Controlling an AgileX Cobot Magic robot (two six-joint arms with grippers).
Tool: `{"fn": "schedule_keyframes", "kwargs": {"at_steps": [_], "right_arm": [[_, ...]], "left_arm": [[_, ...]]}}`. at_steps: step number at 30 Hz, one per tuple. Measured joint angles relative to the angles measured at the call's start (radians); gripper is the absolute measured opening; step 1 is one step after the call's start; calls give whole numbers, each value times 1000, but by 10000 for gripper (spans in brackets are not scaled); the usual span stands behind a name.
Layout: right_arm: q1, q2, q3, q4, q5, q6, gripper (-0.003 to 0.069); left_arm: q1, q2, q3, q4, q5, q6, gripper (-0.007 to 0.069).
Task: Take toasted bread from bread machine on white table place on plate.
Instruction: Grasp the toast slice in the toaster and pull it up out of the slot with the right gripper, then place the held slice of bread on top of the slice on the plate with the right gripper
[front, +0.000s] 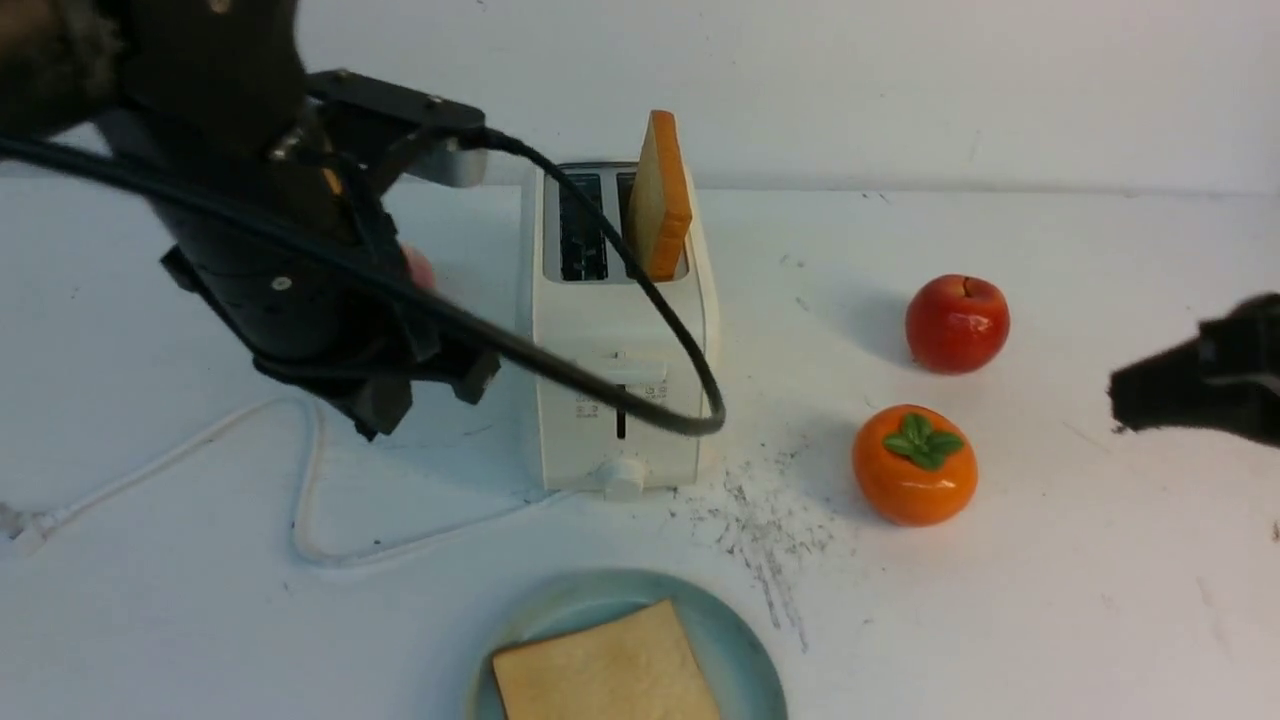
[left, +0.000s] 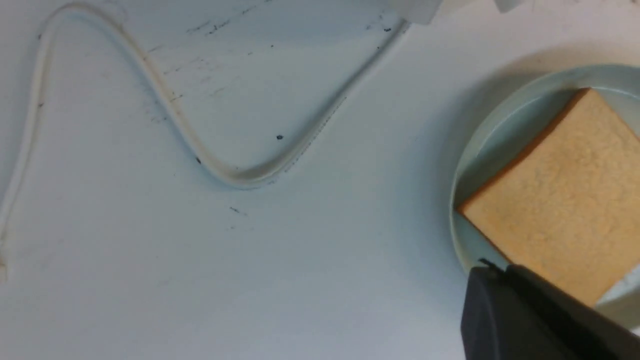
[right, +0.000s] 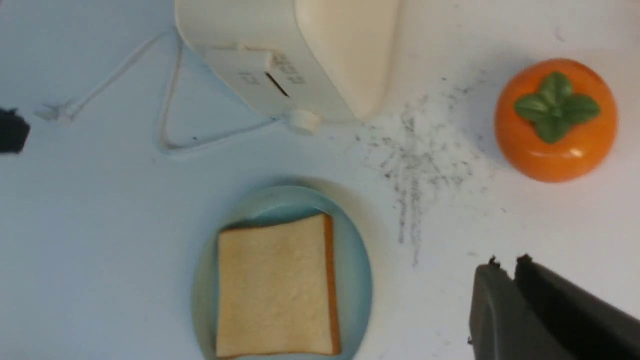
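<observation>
- the left gripper (left: 492, 272) hangs empty, jaws together, over the white table (front: 1050, 580) left of the bread machine (front: 600, 330).
- the right gripper (right: 505, 265), far right, also looks closed on nothing.
- one toasted bread slice (front: 605, 665) lies flat on the plate (front: 740, 640), probably delivered.
- the other slice (front: 660, 195) stands on edge in the right slot, crust facing the camera, top proud for a pinch across its faces.

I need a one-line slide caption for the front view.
One toast slice lies on the plate; the second slice stands in the toaster, apple and persimmon to its right.
</observation>
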Motion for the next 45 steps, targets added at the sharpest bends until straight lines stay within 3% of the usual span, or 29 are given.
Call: {"fn": "schedule_keyframes", "kwargs": {"at_steps": [8, 14, 16, 23, 26, 28, 30, 33, 34, 39, 44, 45], "right_arm": [[202, 277, -197, -4, -155, -14, 125], [258, 478, -391, -16, -246, -15, 297], [268, 561, -495, -15, -267, -17, 400], [274, 753, -689, 17, -311, -17, 536], [274, 817, -723, 47, -321, -17, 532], [274, 855, -735, 80, -321, -22, 490], [275, 881, -741, 117, -312, -36, 376], [274, 870, -757, 120, -269, -42, 126], [270, 852, -766, 109, -249, -43, 85], [240, 691, -821, 98, -70, -61, 106], [199, 522, -848, 109, 124, -148, 106], [187, 484, -852, 109, 227, -192, 106]], "left_arm": [[0, -314, 281, -44, -44, -79, -14], [0, -575, 509, -44, -146, -167, -14], [0, -695, 606, -44, -158, -193, -14], [0, -894, 736, -44, -159, -265, -14], [0, -942, 751, -44, -155, -283, -14], [0, -966, 754, -43, -152, -287, -14], [0, -979, 758, -40, -152, -288, -14], [0, -979, 758, -21, -153, -288, -14], [0, -979, 758, -15, -153, -288, -14], [0, -979, 758, 3, -153, -288, -14], [0, -979, 758, 9, -166, -287, -14], [0, -979, 758, 14, -174, -287, -14]]}}
